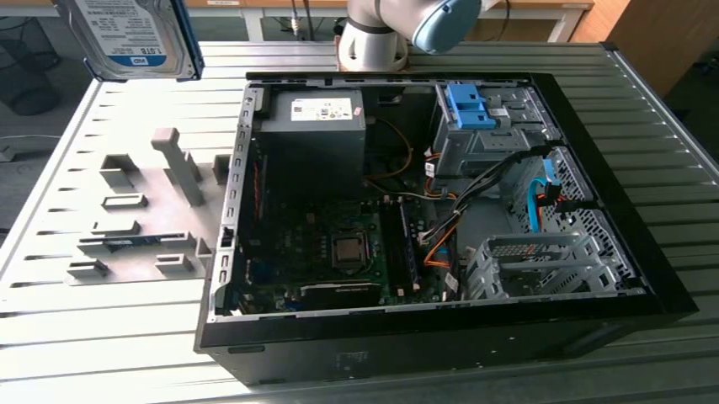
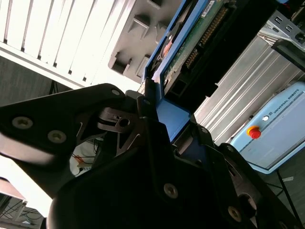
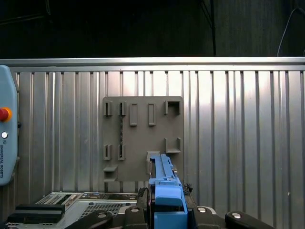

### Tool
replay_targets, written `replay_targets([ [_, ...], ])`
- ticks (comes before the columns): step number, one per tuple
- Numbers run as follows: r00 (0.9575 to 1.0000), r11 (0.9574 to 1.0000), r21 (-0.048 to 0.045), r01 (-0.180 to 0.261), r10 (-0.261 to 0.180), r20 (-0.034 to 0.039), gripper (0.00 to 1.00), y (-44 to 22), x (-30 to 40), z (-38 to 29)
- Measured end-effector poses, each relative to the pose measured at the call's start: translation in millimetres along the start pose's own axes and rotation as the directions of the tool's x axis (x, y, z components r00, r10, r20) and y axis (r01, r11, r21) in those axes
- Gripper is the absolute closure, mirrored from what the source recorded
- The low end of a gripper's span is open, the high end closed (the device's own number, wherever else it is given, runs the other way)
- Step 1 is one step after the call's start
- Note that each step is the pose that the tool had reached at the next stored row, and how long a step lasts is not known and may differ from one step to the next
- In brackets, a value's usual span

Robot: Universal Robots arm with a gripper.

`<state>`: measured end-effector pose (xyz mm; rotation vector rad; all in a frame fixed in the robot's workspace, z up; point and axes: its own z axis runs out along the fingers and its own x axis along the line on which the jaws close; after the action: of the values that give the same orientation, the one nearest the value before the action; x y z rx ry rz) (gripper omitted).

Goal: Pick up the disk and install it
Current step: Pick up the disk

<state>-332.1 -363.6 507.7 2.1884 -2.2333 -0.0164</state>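
Disk: The flat silver hard disk with a white-and-blue label and a blue plastic frame [image 1: 130,38] is hanging up in the air, touching nothing under it. In the second wrist view its green board side [image 2: 190,43] is showing.
Gripper: The black metal gripper [image 2: 174,125] is holding one end of the disk.
Jaws: They are squeezing the blue frame from both sides. The rest of the disk is sticking out past the fingertips.
Under the disk: A flat grey plastic plate with small slots [image 3: 143,138] is lying on the ribbed silver metal worktop [image 1: 113,320]. In the first wrist view the disk is showing over the plate's edge nearest the case.
Case: A big open black computer case [image 1: 629,278] is sitting just beside the plate, taking up the worktop's middle.
Room: Bare worktop is running along the edges around the plate and the case.
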Motion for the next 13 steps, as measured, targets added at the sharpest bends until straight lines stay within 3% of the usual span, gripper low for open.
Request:
replay_targets([
  [3, 1.0, 1.0, 0.0, 0.0, 0.0, 0.0, 0.64, -3.9, -0.1, -0.1],
  [13, 1.0, 1.0, 0.0, 0.0, 0.0, -0.0001, 0.64, -28.0, -0.5, -0.5],
])
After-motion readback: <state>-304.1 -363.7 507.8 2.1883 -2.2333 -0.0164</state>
